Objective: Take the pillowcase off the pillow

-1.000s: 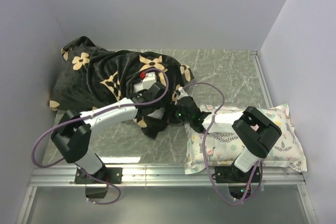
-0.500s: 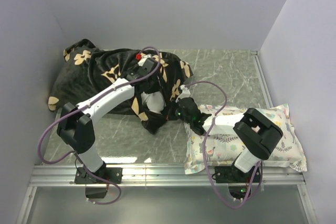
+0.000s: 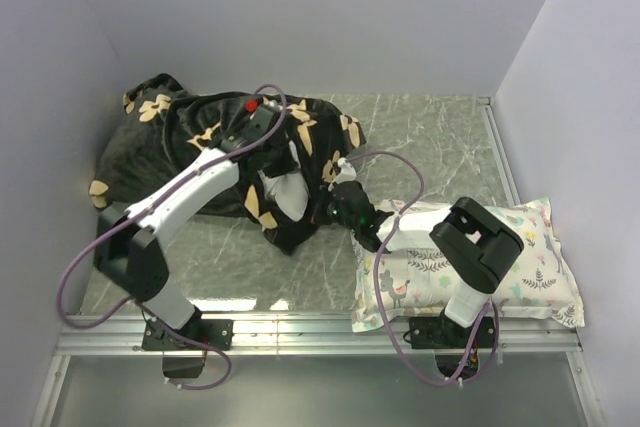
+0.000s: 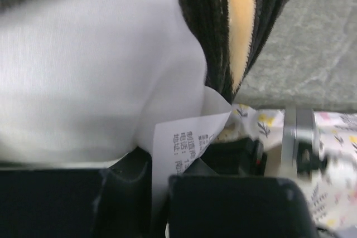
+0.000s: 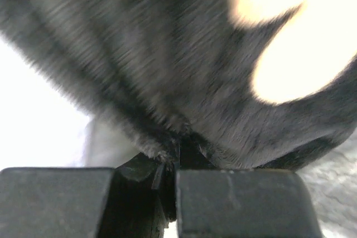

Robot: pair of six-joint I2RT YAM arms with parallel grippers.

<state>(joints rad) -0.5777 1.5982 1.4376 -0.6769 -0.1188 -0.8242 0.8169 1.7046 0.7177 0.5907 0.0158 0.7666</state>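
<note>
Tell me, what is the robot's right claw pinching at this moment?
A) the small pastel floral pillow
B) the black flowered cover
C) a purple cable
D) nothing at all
B: in the right wrist view the right gripper has its fingers shut on a fold of the black pillowcase.

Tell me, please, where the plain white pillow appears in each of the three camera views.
Top external: the pillow is a small white patch at the centre, showing through the open mouth of the pillowcase.
Left wrist: pillow fills the upper left, with its printed tag at the lower centre.
Right wrist: blurred white area at the left edge, probably the pillow.
Shared landmark: the black pillowcase with tan motifs.
</note>
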